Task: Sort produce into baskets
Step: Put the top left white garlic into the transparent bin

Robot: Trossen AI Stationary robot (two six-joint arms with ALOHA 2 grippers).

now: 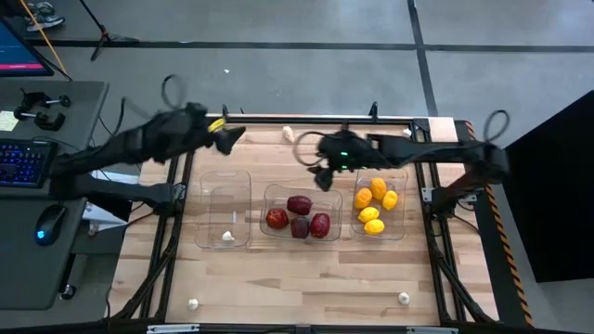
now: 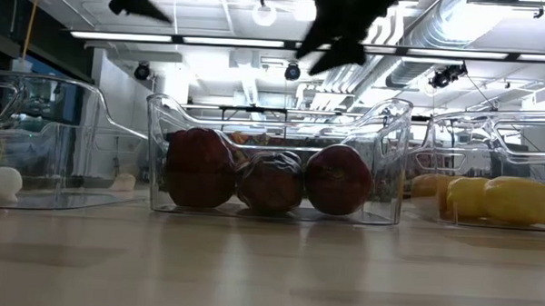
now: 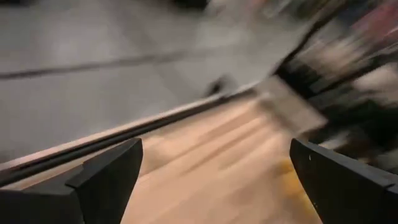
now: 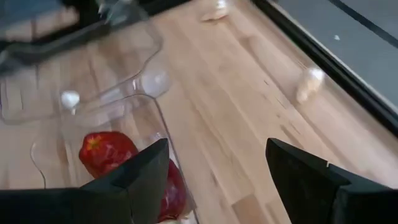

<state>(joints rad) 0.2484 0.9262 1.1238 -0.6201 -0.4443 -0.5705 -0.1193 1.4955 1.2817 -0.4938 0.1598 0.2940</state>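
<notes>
Three clear bins stand in a row on the wooden table. The left bin (image 1: 225, 209) holds one white garlic piece (image 1: 228, 237). The middle bin (image 1: 302, 211) holds several dark red pieces (image 2: 272, 176). The right bin (image 1: 379, 204) holds several yellow and orange pieces (image 1: 374, 206). My left gripper (image 1: 232, 137) is open and empty, high over the table's far left part; the left wrist view (image 3: 214, 180) shows the gap. My right gripper (image 1: 323, 176) is open and empty above the far rim of the middle bin, as the right wrist view (image 4: 214, 168) shows.
Loose garlic pieces lie on the table: one at the far edge (image 1: 288, 133), also seen in the right wrist view (image 4: 308, 84), one near the front left (image 1: 193, 302) and one near the front right (image 1: 404, 298). A black frame rail (image 1: 306, 119) runs along the far edge.
</notes>
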